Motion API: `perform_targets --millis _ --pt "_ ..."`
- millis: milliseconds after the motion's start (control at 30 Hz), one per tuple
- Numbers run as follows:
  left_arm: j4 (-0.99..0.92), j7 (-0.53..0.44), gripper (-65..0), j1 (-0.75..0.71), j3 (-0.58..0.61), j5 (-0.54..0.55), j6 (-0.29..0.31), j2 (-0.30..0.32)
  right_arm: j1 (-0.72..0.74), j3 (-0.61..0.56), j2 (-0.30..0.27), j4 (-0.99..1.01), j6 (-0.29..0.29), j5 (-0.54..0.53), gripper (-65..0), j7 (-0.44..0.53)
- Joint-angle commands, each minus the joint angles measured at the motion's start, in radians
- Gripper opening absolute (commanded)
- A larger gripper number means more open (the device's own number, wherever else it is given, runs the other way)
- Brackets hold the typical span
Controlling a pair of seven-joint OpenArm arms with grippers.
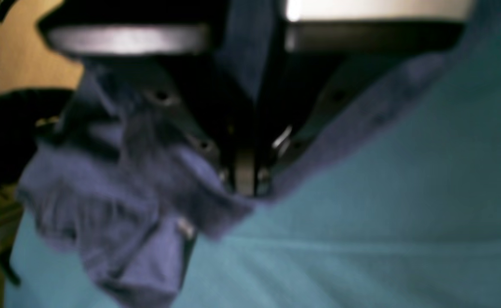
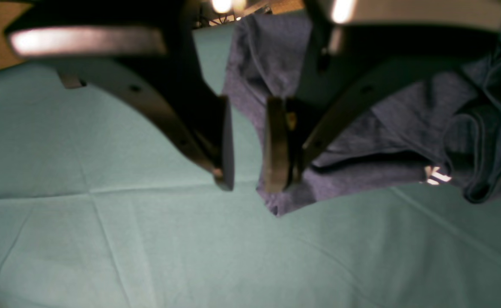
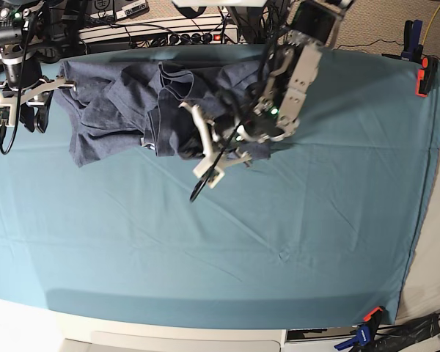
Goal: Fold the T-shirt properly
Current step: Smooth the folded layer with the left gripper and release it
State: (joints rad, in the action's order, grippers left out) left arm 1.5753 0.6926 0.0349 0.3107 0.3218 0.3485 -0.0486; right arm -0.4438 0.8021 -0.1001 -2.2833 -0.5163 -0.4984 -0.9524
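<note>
We see no container in these views, only the T-shirt lying crumpled on the teal table cloth in the upper left part of the base view. Its long axis runs about from 9 o'clock to 3 o'clock, along the far edge of the table, and the cloth is bunched with several folds, so we cannot tell where the collar points. One lower corner of the shirt sticks out toward 7 o'clock near the left side. The left gripper is at the 3 o'clock end of the shirt, and in the left wrist view its jaws are pressed together with blue knit fabric pinched between them; a lump of the shirt hangs at 8 o'clock from the fingertips. The picture there is blurred, so finer details are not clear. The right gripper is at the 9 o'clock end of the shirt, well above the teal cloth, and its jaws stand apart with nothing between them; the right finger is over the edge of the shirt, while the left finger is over bare cloth. An orange clamp sits on the table edge at 2 o'clock.
</note>
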Motion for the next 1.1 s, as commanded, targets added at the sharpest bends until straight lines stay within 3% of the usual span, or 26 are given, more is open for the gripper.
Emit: perform_targets --millis 0,200,300,467,600,900,1067 --pt "-0.013 -0.022 -65.0 0.031 0.001 -0.001 0.006 -0.034 -0.002 0.004 -0.014 -0.013 0.005 -0.01 -51.9 0.034" --pt "-0.135 -0.01 -65.0 0.125 0.001 -0.008 0.008 -0.089 -0.002 0.004 -0.014 -0.013 0.005 -0.01 -51.9 0.034" --pt "-0.126 0.082 -65.0 0.171 0.0 0.003 0.008 -0.07 -0.002 0.004 -0.014 -0.013 0.005 -0.01 -51.9 0.034" --pt "-0.042 0.215 -65.0 0.203 0.0 0.129 -0.003 0.01 -0.002 0.004 -0.014 -0.013 0.005 -0.01 -51.9 0.034" --pt "0.037 0.23 -65.0 0.146 0.0 0.131 -0.038 0.06 -0.002 0.004 -0.014 -0.013 0.005 -0.01 -51.9 0.032" --pt "0.26 0.231 -65.0 -0.123 0.0 0.151 -0.034 0.119 -0.002 0.004 -0.014 -0.013 0.005 -0.01 -51.9 0.033" --pt "0.295 0.224 -65.0 -0.2 0.0 0.151 -0.034 0.132 -0.002 0.004 -0.014 -0.013 0.005 -0.01 -51.9 0.035"
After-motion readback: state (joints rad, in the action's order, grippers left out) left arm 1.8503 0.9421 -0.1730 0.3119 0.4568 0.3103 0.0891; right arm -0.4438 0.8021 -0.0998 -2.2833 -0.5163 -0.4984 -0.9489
